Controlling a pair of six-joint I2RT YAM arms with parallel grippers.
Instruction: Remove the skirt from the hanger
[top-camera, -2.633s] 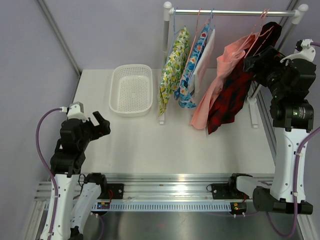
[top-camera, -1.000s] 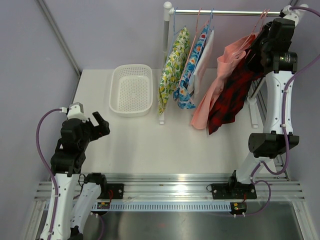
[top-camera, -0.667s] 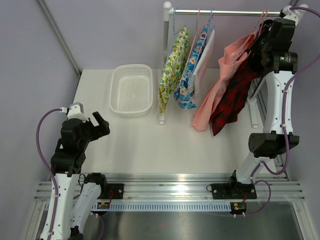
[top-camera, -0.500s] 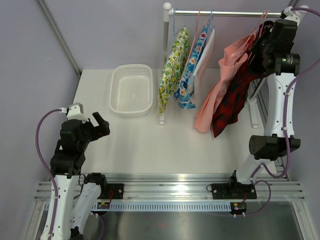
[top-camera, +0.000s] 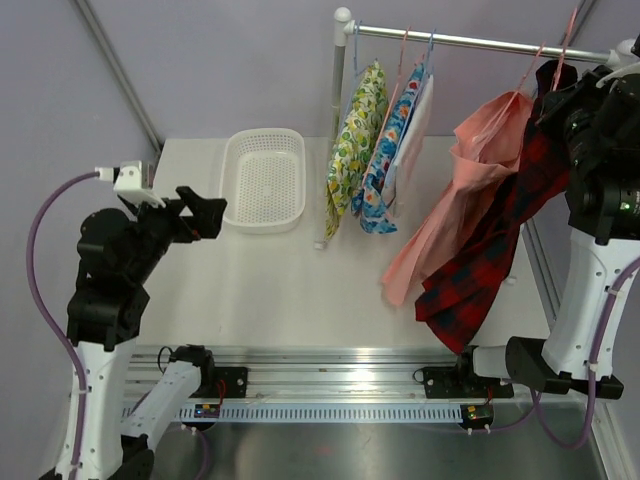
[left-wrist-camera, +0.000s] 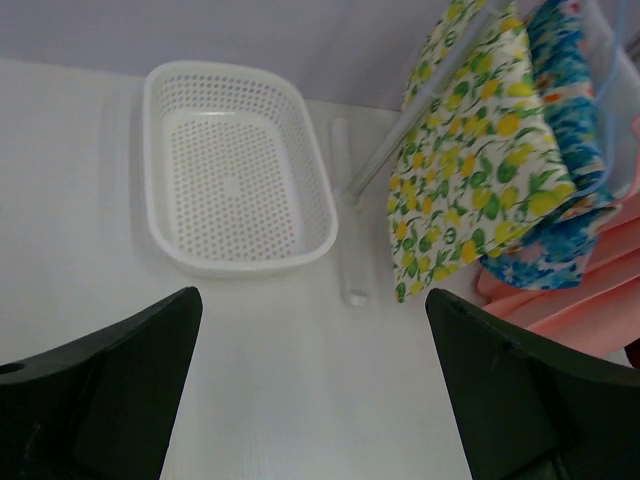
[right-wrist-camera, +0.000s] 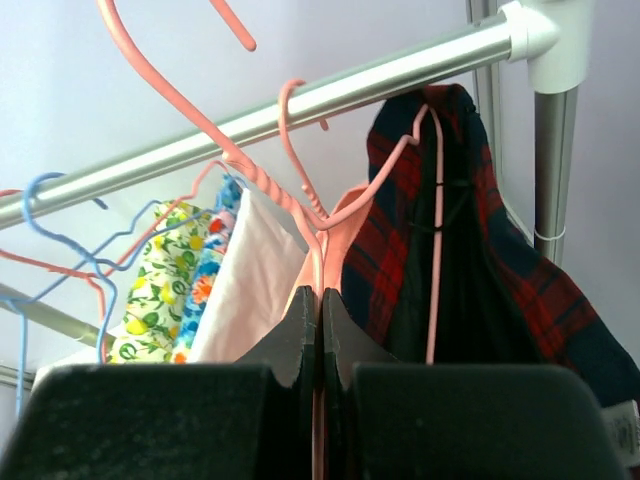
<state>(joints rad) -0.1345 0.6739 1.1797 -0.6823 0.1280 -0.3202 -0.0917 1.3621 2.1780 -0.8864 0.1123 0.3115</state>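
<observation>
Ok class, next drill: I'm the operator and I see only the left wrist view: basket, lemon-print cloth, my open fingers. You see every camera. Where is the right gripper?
Observer: The right gripper is up at the rail, shut on the neck of a pink hanger.
Operator: What hangs by it?
Observer: A red plaid cloth, touching a pink cloth on its basket side.
Operator: And my left gripper, seen from above?
Observer: The left gripper hovers left of the basket, apart from all the cloths.
</observation>
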